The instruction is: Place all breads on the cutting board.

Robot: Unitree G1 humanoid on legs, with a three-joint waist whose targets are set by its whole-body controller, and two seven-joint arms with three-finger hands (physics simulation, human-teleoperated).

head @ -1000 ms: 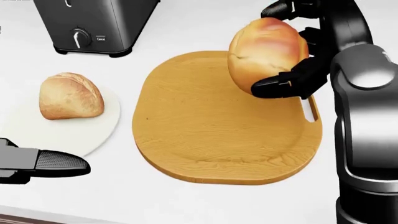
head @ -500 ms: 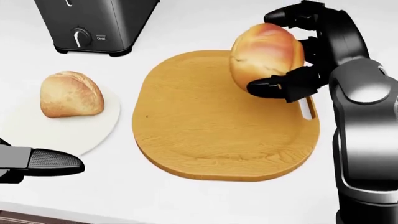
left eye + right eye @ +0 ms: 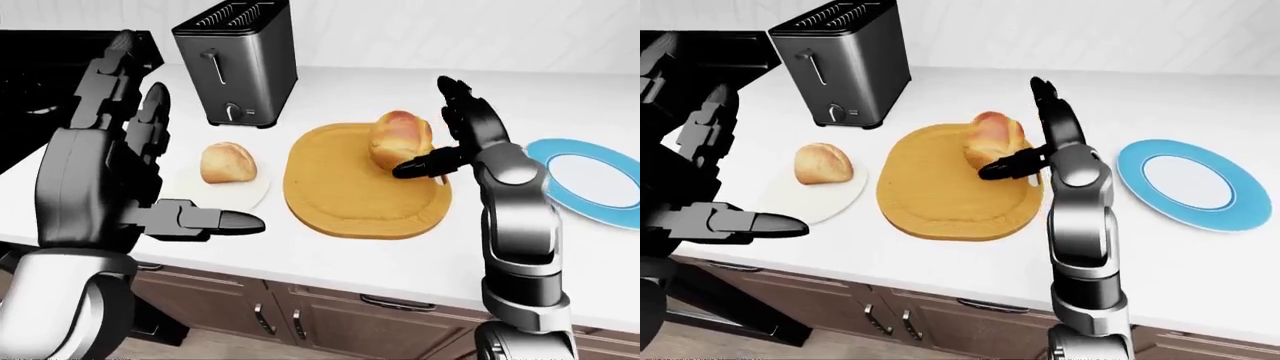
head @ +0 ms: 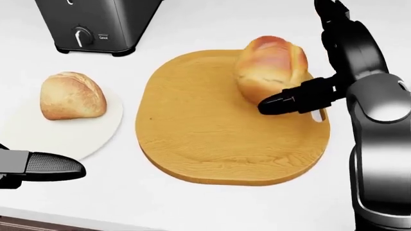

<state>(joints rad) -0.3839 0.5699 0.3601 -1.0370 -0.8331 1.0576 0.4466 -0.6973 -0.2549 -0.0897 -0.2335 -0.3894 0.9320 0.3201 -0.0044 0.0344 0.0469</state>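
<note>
Bread roll now resting on cutting board, upper-right part in head view; 0.5 s ago it was held above the board. Right hand has opened: fingers spread wide, one still against the roll's lower side, upper fingers pointing up and clear of it. Looks like release just done, roll leaning slightly, may settle.

Means 1 of 2 breads placed. Second bread unmoved on white plate, just left of board. Left hand open, fingers splayed, hovering near bottom-left, well apart from that bread; prob next to go for it.

Blue plate right of board, nothing on it. Toaster at top; small label by its knob, too small to read. No other writing visible
</note>
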